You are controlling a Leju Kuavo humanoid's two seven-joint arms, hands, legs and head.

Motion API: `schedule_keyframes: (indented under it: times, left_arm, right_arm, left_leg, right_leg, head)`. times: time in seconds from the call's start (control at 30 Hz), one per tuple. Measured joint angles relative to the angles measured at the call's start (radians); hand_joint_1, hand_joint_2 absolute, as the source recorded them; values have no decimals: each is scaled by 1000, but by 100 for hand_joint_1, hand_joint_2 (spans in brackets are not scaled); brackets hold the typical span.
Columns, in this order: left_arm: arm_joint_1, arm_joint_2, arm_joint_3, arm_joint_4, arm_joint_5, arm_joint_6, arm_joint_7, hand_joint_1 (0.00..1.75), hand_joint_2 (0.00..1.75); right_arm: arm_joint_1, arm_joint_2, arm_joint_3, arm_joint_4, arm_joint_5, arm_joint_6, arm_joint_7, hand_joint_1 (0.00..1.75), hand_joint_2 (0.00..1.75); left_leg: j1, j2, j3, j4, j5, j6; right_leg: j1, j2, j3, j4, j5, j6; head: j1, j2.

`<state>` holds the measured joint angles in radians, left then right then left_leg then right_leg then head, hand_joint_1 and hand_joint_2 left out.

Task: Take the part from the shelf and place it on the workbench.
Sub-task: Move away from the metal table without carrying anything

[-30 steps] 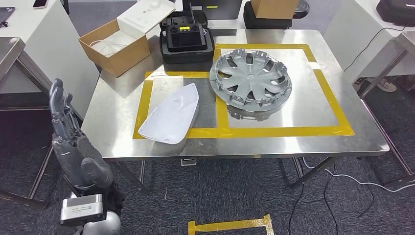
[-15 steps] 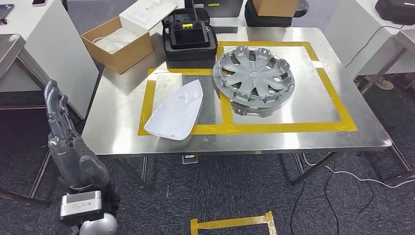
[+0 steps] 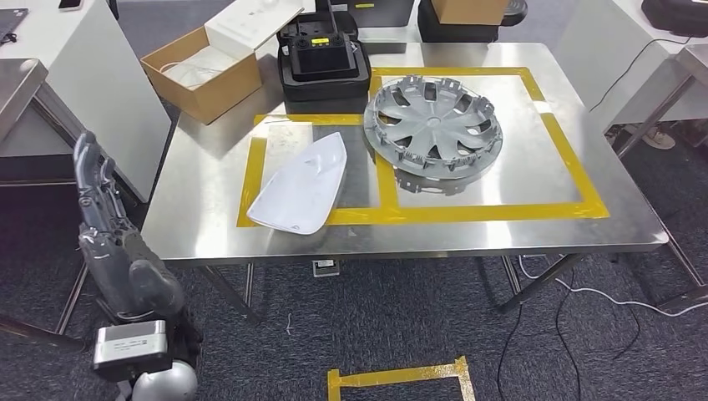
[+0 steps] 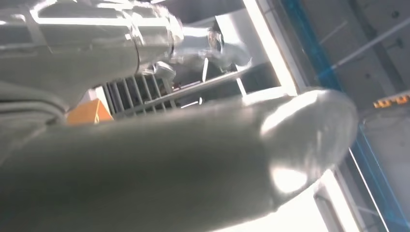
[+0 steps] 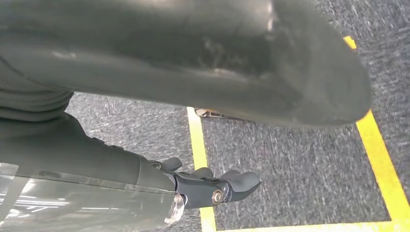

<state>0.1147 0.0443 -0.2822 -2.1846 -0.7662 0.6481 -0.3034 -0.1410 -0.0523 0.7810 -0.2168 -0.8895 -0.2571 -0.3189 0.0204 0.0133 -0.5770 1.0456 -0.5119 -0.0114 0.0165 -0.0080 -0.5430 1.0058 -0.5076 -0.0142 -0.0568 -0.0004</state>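
The left hand [image 3: 104, 221] hangs raised off the left edge of the steel worktop [image 3: 209, 225], below its surface level, fingers [image 3: 88, 171] stretched straight and apart, holding nothing. At the worktop's back left corner sits an open cardboard box [image 3: 204, 71] with a white lid leaning on it. Inside the yellow tape frame [image 3: 467, 215], in its smaller left-hand bay, lies a white moulded part [image 3: 300, 185], flat on the steel with its narrow tip pointing toward the back. Behind that bay, against the worktop's far edge, stands a black case [image 3: 324, 67] with a dark device in it. In the larger right-hand bay rests a silver wheel cover [image 3: 432, 125], its near rim lapping over the tape strip that divides the two bays, close beside the white part without touching it. The right hand [image 5: 212, 186] hangs over grey carpet crossed by yellow floor tape [image 5: 198, 140]; its dark fingers [image 5: 239, 181] are curled loosely inward with nothing between them.
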Motion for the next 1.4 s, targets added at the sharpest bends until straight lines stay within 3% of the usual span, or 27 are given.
schedule_keyframes:
  times: [0.07, 0.17, 0.2, 0.27, 0.33, 0.37, 0.43, 0.53, 0.6, 0.67, 0.7, 0.73, 0.77, 0.8, 0.83, 0.9, 1.0, 1.07, 1.1, 1.2, 1.23, 1.3, 1.33, 1.4]
  left_arm:
    - [-1, 8, -3, 0, 9, 0, -7, 0, 0]
    - [0, 16, -6, 2, 22, 0, -17, 0, 0]
    - [1, 18, -7, 4, 25, 0, -20, 0, 0]
    - [2, 21, -9, 9, 30, 0, -25, 0, 0]
    - [2, 23, -10, 11, 35, 0, -30, 0, 0]
    - [2, 24, -11, 11, 37, 0, -31, 0, 0]
    - [3, 25, -12, 11, 40, 0, -33, 0, 0]
    - [3, 27, -13, 11, 41, 0, -35, 0, 0]
    - [3, 28, -16, 11, 41, 0, -37, 0, 0]
    - [3, 29, -18, 11, 42, 0, -40, 0, 0]
    - [3, 29, -19, 12, 43, 0, -42, 0, 0]
    - [3, 30, -19, 12, 45, 0, -43, 0, 0]
    - [3, 30, -19, 12, 48, 0, -43, 0, 0]
    - [3, 30, -19, 12, 50, 0, -44, 0, 0]
    - [3, 30, -19, 12, 52, 0, -45, 0, 0]
    - [3, 30, -19, 12, 55, 0, -50, 0, 0]
    - [3, 30, -19, 13, 57, 0, -58, 0, 0]
    - [3, 30, -19, 13, 57, 0, -61, 0, 0]
    - [3, 30, -19, 13, 57, 0, -61, 0, 0]
    - [4, 31, -20, 14, 57, 0, -61, 0, 0]
    - [4, 31, -20, 15, 57, 0, -61, 0, 0]
    - [4, 31, -20, 15, 57, 0, -61, 0, 0]
    - [4, 31, -20, 15, 57, 0, -61, 0, 0]
    - [4, 31, -20, 15, 57, 0, -61, 0, 0]
  right_arm:
    - [1, 0, 0, 0, 0, 0, 0, 0, 0]
    - [4, -1, 0, 0, 0, 0, 0, 0, 0]
    - [6, -2, 0, 0, 0, 0, 0, 0, 0]
    - [10, -2, 0, 0, 0, 0, 0, 0, 0]
    - [12, -2, 1, 0, 0, 0, 0, 0, 0]
    - [12, -3, 1, 0, 0, 0, 0, 0, 0]
    - [11, -4, 1, 0, 0, -3, 0, 0, 0]
    - [12, -4, 2, 0, 1, -10, 0, 0, 0]
    - [10, -5, 2, 0, 1, -11, 0, 0, 0]
    - [8, -6, 3, 0, 0, -13, 0, 0, 0]
    - [8, -6, 3, 0, 0, -14, 0, 0, 0]
    - [9, -6, 3, 0, 0, -14, 0, 0, 0]
    - [10, -6, 3, 0, 0, -14, 0, 0, 0]
    - [10, -6, 3, 0, 0, -15, 0, 0, 0]
    - [10, -7, 3, 0, 0, -15, 0, 0, 0]
    - [8, -9, 3, 0, -1, -15, 0, 0, 0]
    - [7, -13, 3, 0, -5, -15, 0, 0, 0]
    - [7, -13, 3, 0, -9, -14, 0, 0, 0]
    - [7, -13, 3, 0, -10, -13, 0, 0, 0]
    - [8, -13, 3, 0, -12, -12, -1, 0, 0]
    - [9, -13, 3, 0, -12, -11, -1, 0, 0]
    - [11, -12, 3, 0, -12, -11, -3, 0, 0]
    - [11, -12, 3, 0, -12, -11, -4, 0, 0]
    - [9, -11, 2, 0, -13, -11, -6, 0, 0]
  left_leg:
    - [0, -5, -8, 19, -20, -9]
    - [-1, -16, -74, 160, -103, -17]
    - [-1, -16, -92, 200, -115, -20]
    - [0, -15, -85, 193, -87, -24]
    - [2, -18, -31, 95, -29, -25]
    - [3, -22, -8, 49, -15, -22]
    - [1, -29, 8, 10, -14, -9]
    - [2, -25, 6, 5, -10, 11]
    - [6, -17, 5, 1, -6, 19]
    - [6, -9, 4, 1, -5, 21]
    - [5, -6, 3, 2, -5, 22]
    - [5, -3, 3, 2, -6, 22]
    - [4, -1, 3, 2, -6, 22]
    - [4, 1, 4, 2, -6, 22]
    - [4, 2, 4, 1, -6, 21]
    - [2, 4, 3, 1, -6, 16]
    - [3, 10, 4, -8, -1, -1]
    - [3, 5, 2, 2, -13, -11]
    - [2, -2, -10, 30, -34, -14]
    - [1, -16, -85, 186, -116, -18]
    - [1, -16, -100, 216, -121, -19]
    - [2, -20, -84, 184, -79, -21]
    - [4, -33, -55, 129, -45, -21]
    - [8, -71, -4, 32, -10, -16]
  right_leg:
    - [-4, 1, 8, -23, 14, -5]
    - [-5, 3, 8, -31, 23, -11]
    - [-4, 5, 7, -30, 23, -11]
    - [-5, 9, 6, -24, 21, -10]
    - [-7, 15, 4, -12, 13, -2]
    - [-7, 18, 0, -1, 8, 3]
    - [-6, 24, -11, 13, 2, 15]
    - [-8, 26, -19, 21, -3, 28]
    - [-11, 22, -46, 80, -41, 39]
    - [-16, 16, -100, 197, -99, 51]
    - [-18, 15, -125, 248, -116, 54]
    - [-19, 14, -137, 270, -115, 54]
    - [-20, 14, -134, 261, -97, 52]
    - [-19, 13, -114, 216, -64, 48]
    - [-17, 10, -85, 152, -29, 41]
    - [-10, 4, -35, 41, 10, 28]
    - [-4, 7, -23, 3, 13, 13]
    - [-6, 12, -14, -15, 25, 4]
    - [-8, 15, -10, -25, 31, -1]
    - [-8, 25, -9, -30, 37, -9]
    - [-7, 31, -9, -29, 36, -9]
    - [-7, 44, -10, -23, 34, -8]
    - [-8, 51, -11, -16, 31, -4]
    - [-7, 67, -19, 3, 20, 6]
  head:
    - [-1, 0]
    - [-3, 0]
    - [-3, 0]
    - [-3, 0]
    - [-3, 0]
    - [-3, 0]
    - [-1, 0]
    - [0, 0]
    - [4, 0]
    - [6, 0]
    - [6, 0]
    - [6, 0]
    - [6, 0]
    - [6, 0]
    - [6, 0]
    - [5, 0]
    - [5, 0]
    - [4, 0]
    - [3, 0]
    - [2, 0]
    - [2, 0]
    - [2, 0]
    - [2, 0]
    - [3, 0]
